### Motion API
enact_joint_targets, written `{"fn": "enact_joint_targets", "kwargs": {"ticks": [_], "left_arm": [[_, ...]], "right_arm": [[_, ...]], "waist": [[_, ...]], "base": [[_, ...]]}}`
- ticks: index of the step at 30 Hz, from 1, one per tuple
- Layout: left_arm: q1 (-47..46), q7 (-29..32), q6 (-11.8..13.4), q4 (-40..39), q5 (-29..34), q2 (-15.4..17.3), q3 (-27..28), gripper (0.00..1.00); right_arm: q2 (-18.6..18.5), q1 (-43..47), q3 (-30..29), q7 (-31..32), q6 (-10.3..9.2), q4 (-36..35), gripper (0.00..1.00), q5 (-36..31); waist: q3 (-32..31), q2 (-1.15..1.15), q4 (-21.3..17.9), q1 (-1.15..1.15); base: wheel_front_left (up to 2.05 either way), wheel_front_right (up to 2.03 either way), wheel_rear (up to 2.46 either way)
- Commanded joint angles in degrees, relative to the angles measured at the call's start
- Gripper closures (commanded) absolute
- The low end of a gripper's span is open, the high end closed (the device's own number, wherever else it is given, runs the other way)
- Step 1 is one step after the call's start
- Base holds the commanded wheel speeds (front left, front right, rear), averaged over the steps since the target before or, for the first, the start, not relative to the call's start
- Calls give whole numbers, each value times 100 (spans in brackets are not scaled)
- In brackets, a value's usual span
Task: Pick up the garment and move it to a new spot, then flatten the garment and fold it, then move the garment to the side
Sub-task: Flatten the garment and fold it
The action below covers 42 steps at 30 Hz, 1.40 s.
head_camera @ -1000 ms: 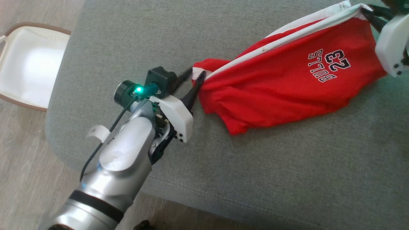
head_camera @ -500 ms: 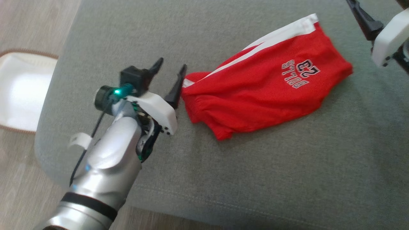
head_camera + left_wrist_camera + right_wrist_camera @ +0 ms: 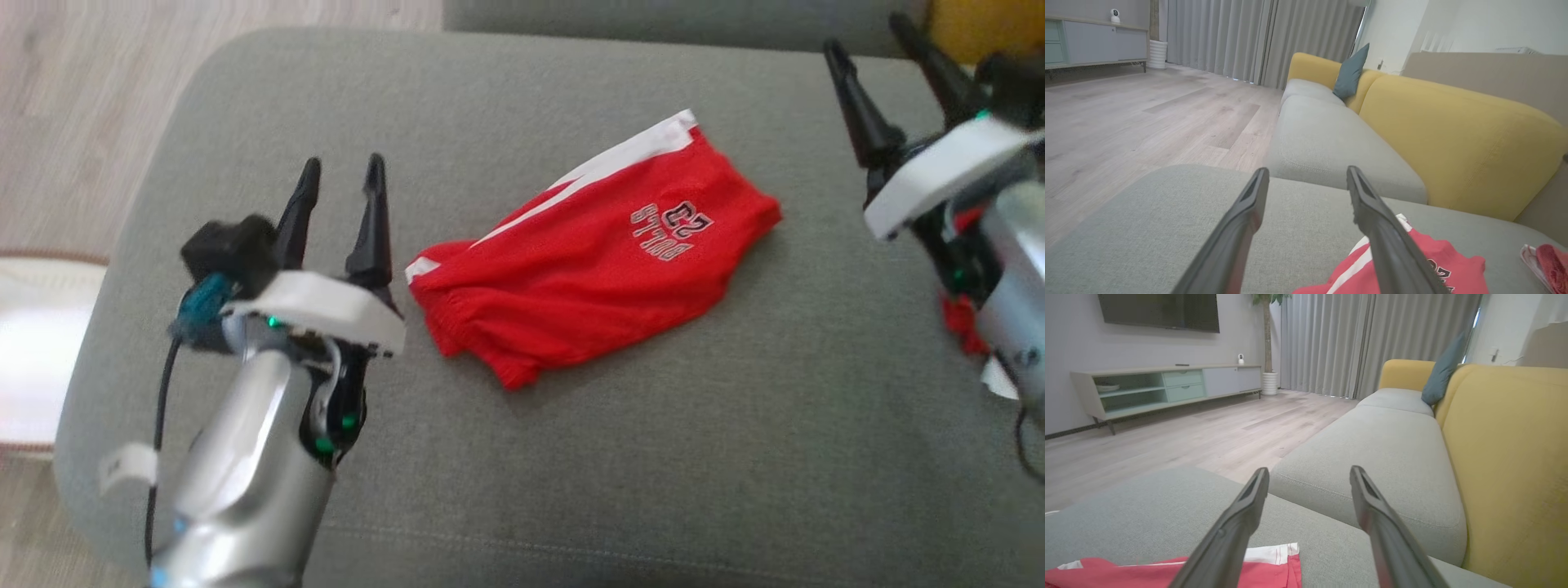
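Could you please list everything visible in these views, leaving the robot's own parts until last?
seat cushions: three, grey, one near, two beyond
garments: two, red and white, one in the middle of the near cushion, one at its right side
sofa back: one, yellow, behind the cushions
pillow: one, teal, against the sofa back
floor: one, pale wood, beside the cushions
curtains: one run, grey, far wall
TV cabinet: one, pale grey-green, along the wall
left gripper: one, dark, left of the middle garment, jaws open, clear of it
right gripper: one, dark, right of the middle garment, jaws open, clear of it
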Motion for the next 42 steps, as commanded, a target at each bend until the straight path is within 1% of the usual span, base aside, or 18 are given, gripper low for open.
{"fn": "enact_joint_targets", "kwargs": {"ticks": [1, 3, 5, 6, 7, 13, 17, 22, 25, 28, 32, 36, 42], "left_arm": [[83, -67, 60, -404, 110, 122, 318, 0], [370, -68, 98, -614, 145, 66, 473, 0], [624, -68, 76, -783, 267, 38, 550, 0], [624, -68, 76, -783, 267, 38, 550, 0], [750, -68, 65, -857, 326, 19, 589, 0], [1449, -68, -44, -1176, 596, -123, 764, 0], [1696, -68, -114, -1265, 671, -192, 879, 0], [1709, -68, -220, -1291, 759, -234, 909, 0], [1640, -68, -276, -1259, 789, -245, 918, 0], [1568, -69, -312, -1227, 815, -253, 927, 0], [1502, -69, -352, -1160, 845, -258, 888, 0], [1424, -69, -339, -1160, 761, -260, 786, 0], [1303, -69, -291, -1145, 658, -261, 599, 0]], "right_arm": [[90, 394, -372, -76, -5, -295, 0, -260], [212, 838, -823, -77, -5, -499, 0, -548], [357, 1312, -1254, -77, -5, -719, 0, -856], [357, 1312, -1254, -77, -5, -719, 0, -856], [425, 1554, -1448, -77, -5, -821, 0, -1036], [1003, 2885, -2543, -78, -5, -1371, 0, -1866], [1349, 3419, -3041, 5, -5, -1706, 0, -2257], [1604, 3736, -3425, 333, -5, -2198, 0, -2618], [1781, 3828, -3646, 658, -5, -2392, 0, -2605], [2006, 3840, -3926, 984, -5, -2483, 0, -2428], [2336, 3751, -4286, 1487, -5, -2460, 0, -1948], [2513, 3548, -4718, 1953, -5, -2282, 0, -1493], [2613, 3094, -5418, 2446, -5, -1772, 0, -1319]], "waist": [[-229, 0, -196, 0], [-317, 0, -255, 0], [-399, 0, -305, 0], [-399, 0, -305, 0], [-436, 0, -326, 0], [-576, 0, -426, 0], [-584, 0, -451, 0], [-502, 0, -393, 0], [-414, 0, -299, 0], [-310, 0, -173, 0], [-155, 0, 44, 0], [22, 0, 309, 0], [303, 0, 730, 0]], "base": [[0, 0, 0], [0, 0, 0], [0, 0, 0], [0, 0, 0], [0, 0, 0], [0, 0, 0], [0, 0, 0], [0, 0, 0], [0, 0, 0], [0, 0, 0], [0, 0, 0], [0, 0, 0], [0, 0, 0]]}}
